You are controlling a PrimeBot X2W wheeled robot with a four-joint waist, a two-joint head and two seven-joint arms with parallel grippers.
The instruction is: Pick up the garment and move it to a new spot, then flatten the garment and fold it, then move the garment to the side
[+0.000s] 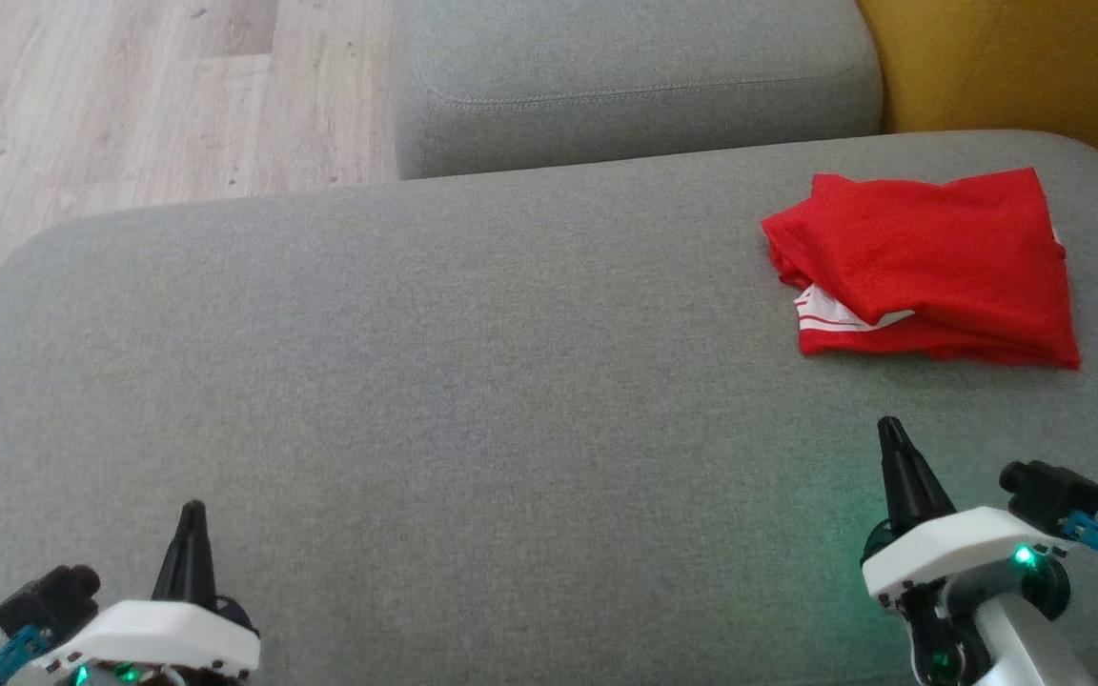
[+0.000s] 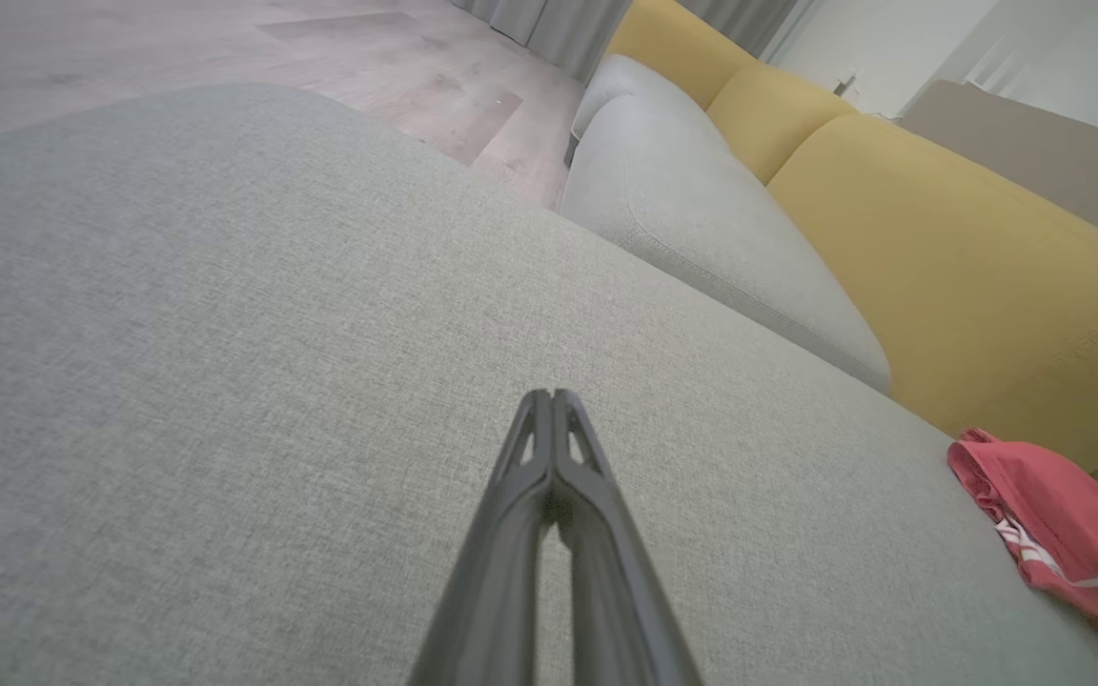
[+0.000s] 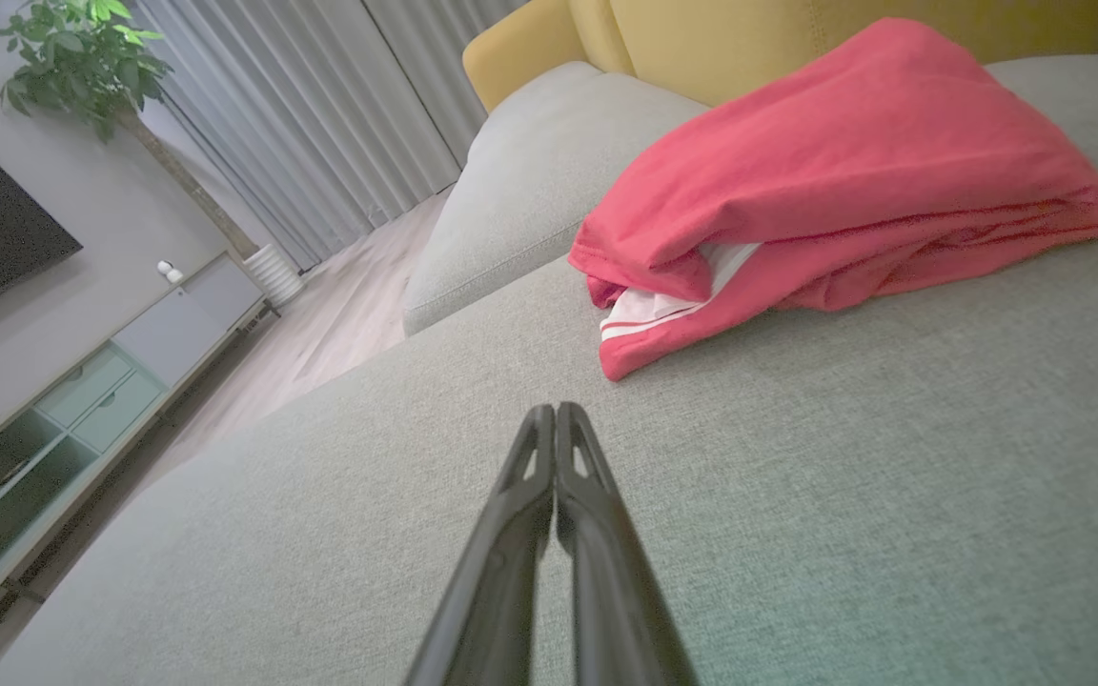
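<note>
The garment (image 1: 930,267) is red with a white striped trim, folded into a rough rectangle at the far right of the grey cushion (image 1: 473,362). It lies just ahead of my right gripper (image 3: 555,410) in the right wrist view (image 3: 854,181), and at the right edge of the left wrist view (image 2: 1064,534). My right gripper (image 1: 889,426) is shut and empty, a short way in front of the garment, not touching it. My left gripper (image 1: 193,509) is shut and empty at the near left, its tips (image 2: 554,395) over bare cushion.
A second grey cushion (image 1: 635,81) sits beyond the big one, with a yellow sofa back (image 1: 1016,67) at the far right. Wooden floor (image 1: 130,105) lies to the far left. A TV cabinet (image 3: 82,400), curtains and a plant show in the right wrist view.
</note>
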